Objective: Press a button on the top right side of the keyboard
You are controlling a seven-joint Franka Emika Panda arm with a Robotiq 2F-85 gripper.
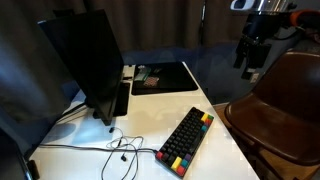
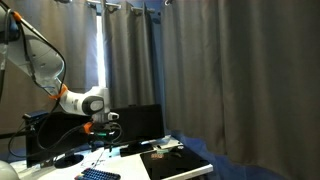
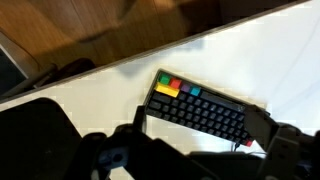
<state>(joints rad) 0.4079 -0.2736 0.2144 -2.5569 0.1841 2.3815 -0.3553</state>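
The black keyboard (image 1: 186, 140) lies at an angle near the front edge of the white table (image 1: 160, 110), with red, yellow and green keys at its ends. In the wrist view the keyboard (image 3: 200, 108) shows from above, with coloured keys at its upper left corner. My gripper (image 1: 249, 58) hangs high in the air, over the table, above the keyboard. In the wrist view my gripper (image 3: 200, 113) has its fingers spread wide and empty. It also shows in an exterior view (image 2: 110, 126).
A dark monitor (image 1: 85, 60) stands on the table's far side with cables (image 1: 115, 150) trailing in front. A flat black mat (image 1: 165, 75) lies at the back. A brown chair (image 1: 280, 105) stands beside the table. Grey curtains (image 2: 220, 70) hang behind.
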